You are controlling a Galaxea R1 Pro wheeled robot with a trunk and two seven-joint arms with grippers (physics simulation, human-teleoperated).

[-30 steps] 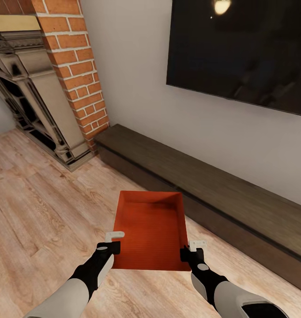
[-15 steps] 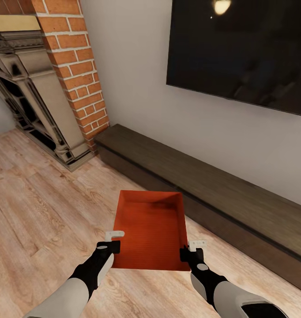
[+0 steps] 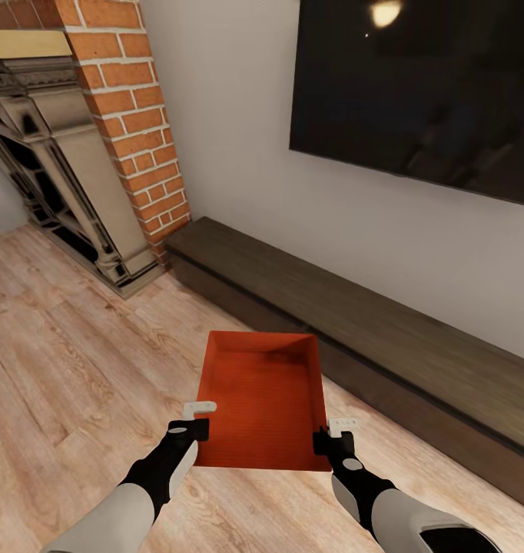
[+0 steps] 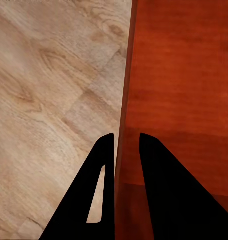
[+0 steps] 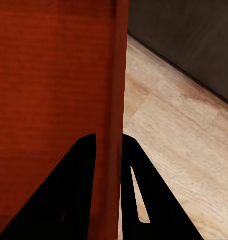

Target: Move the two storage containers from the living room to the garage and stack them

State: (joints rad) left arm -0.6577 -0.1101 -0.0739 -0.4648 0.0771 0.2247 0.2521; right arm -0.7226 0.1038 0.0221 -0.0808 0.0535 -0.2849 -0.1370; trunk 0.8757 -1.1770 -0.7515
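Bin [image 3: 262, 399]: orange-red, smooth, matt plastic look, faint fine ribbing on the bottom. Floor [image 3: 70, 361]: light wood planks, visible grain and knots, low sheen. Cabinet [image 3: 354, 322]: dark wood, matt. Fireplace [image 3: 131, 115]: rough red brick, pale mortar. TV [image 3: 423, 84]: black, glossy, reflecting a lamp. Wall [image 3: 231, 138]: plain, matt.

Parts I cannot see fully from my station

In my head view the TV [image 3: 419, 84] is cut by the top and right edges, the brick fireplace [image 3: 131, 115] by the top and left edges, and the long dark cabinet [image 3: 354, 322] runs out at the right. I see one storage container [image 3: 263, 399]; parts of its side walls are covered by my left end effector [image 3: 198, 418] and right end effector [image 3: 333, 434].
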